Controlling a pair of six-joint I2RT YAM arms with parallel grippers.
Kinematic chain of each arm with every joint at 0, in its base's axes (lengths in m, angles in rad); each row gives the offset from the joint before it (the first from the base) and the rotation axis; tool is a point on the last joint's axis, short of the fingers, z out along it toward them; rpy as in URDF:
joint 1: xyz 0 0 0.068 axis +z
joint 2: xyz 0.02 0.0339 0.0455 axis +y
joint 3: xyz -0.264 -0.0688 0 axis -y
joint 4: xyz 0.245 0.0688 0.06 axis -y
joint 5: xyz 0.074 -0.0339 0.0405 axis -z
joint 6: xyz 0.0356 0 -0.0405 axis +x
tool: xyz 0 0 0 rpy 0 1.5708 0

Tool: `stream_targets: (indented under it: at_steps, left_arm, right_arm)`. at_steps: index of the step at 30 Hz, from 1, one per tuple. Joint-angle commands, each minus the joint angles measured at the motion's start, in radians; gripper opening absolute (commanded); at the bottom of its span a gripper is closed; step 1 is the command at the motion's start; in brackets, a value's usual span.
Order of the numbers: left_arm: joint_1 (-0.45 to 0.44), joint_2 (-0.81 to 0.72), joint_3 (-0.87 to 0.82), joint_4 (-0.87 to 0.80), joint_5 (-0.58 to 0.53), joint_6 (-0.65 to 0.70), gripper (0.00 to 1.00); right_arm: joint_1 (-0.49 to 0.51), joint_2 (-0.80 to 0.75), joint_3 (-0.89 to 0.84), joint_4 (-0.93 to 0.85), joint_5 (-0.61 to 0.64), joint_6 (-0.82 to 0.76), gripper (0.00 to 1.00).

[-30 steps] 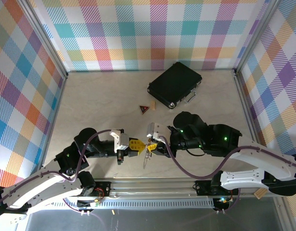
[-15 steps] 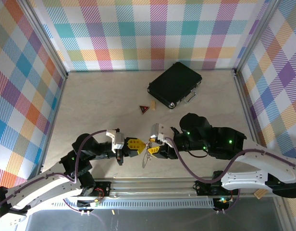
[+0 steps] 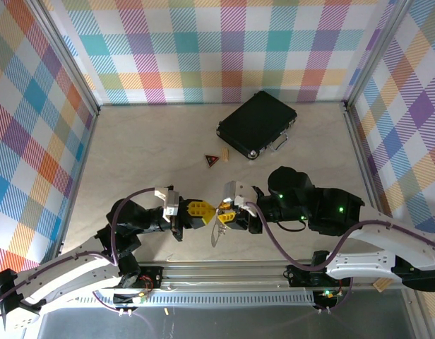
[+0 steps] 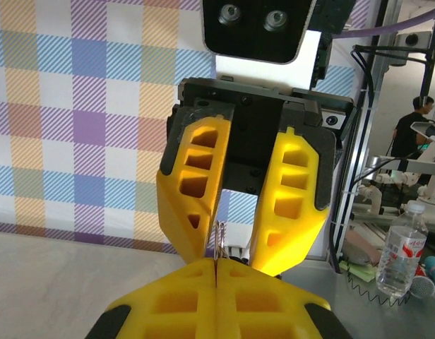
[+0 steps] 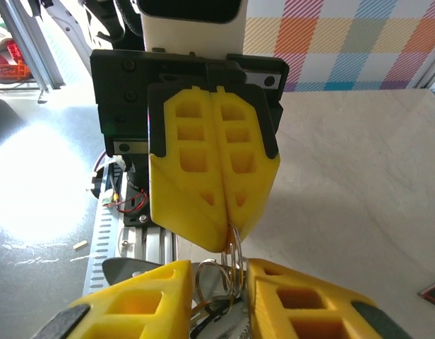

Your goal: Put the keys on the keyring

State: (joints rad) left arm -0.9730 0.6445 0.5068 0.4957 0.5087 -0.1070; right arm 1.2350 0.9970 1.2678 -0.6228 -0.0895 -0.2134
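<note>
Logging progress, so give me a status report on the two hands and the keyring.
Left hand shut on the keyring. Right hand, jaws apart around it. Keys sit between its fingers. Black case well clear.

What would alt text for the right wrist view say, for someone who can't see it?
The left gripper, yellow fingers pressed shut, pinches a thin silver keyring above a pale table. Nearest the camera, the right gripper's own yellow fingers flank that ring.

The keyring [image 5: 234, 256], a thin silvery wire loop, stood upright on edge with its top pinched in the closed tips of the left hand [image 5: 225, 240], while the keys [image 5: 216, 305], a small silvery cluster, sat just below it between the parted fingers of the right hand [image 5: 219, 291].
</note>
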Motion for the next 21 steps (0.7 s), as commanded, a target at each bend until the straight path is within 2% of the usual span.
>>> stream_targets:
  at_steps: [1,11,14,15,17,18,21]
  left_arm:
    - [-0.009,0.001,-0.010,0.116,0.025,-0.037,0.00]
    - [-0.009,0.002,-0.010,0.107,0.029,-0.037,0.00]
    - [-0.009,-0.009,0.037,-0.076,0.036,0.041,0.00]
    - [-0.009,-0.017,0.058,-0.148,0.028,0.083,0.03]
    - [-0.009,-0.030,0.103,-0.319,-0.008,0.172,0.29]
    - [-0.009,-0.031,0.126,-0.382,-0.020,0.207,0.34]
    - [-0.009,-0.014,0.201,-0.559,-0.049,0.296,0.36]
  right_arm:
    - [0.007,-0.022,-0.017,0.041,-0.015,0.009,0.21]
    - [0.007,-0.028,-0.017,0.025,0.011,-0.004,0.02]
    - [0.007,-0.009,0.015,-0.025,0.023,-0.023,0.00]
    - [0.007,-0.002,0.028,-0.045,0.025,-0.030,0.00]
    - [0.007,0.022,0.062,-0.095,0.027,-0.050,0.00]
    - [0.007,0.032,0.076,-0.115,0.024,-0.057,0.00]
    - [0.007,0.068,0.121,-0.174,0.023,-0.076,0.00]
